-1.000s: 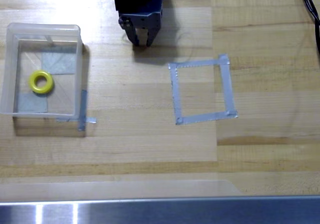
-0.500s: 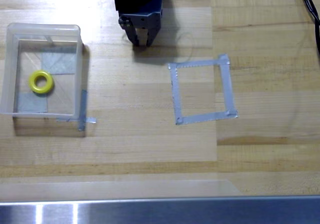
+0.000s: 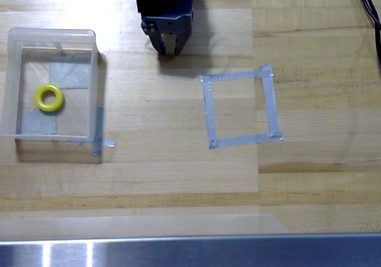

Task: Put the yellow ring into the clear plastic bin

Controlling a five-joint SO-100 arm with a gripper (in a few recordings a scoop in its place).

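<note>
The yellow ring (image 3: 49,97) lies flat on the floor of the clear plastic bin (image 3: 12,82) at the left of the overhead view, near the bin's middle. Grey tape patches show through the bin's base. My gripper (image 3: 169,52) hangs at the top centre, well to the right of the bin and apart from it. Its two dark fingers point down the picture with their tips slightly apart and nothing between them.
A square outline of grey tape (image 3: 240,107) lies on the wooden table right of centre. A short grey tape cross (image 3: 98,140) sits by the bin's lower right corner. A metal rail (image 3: 190,252) runs along the bottom edge. Black cables (image 3: 369,5) cross the top right corner.
</note>
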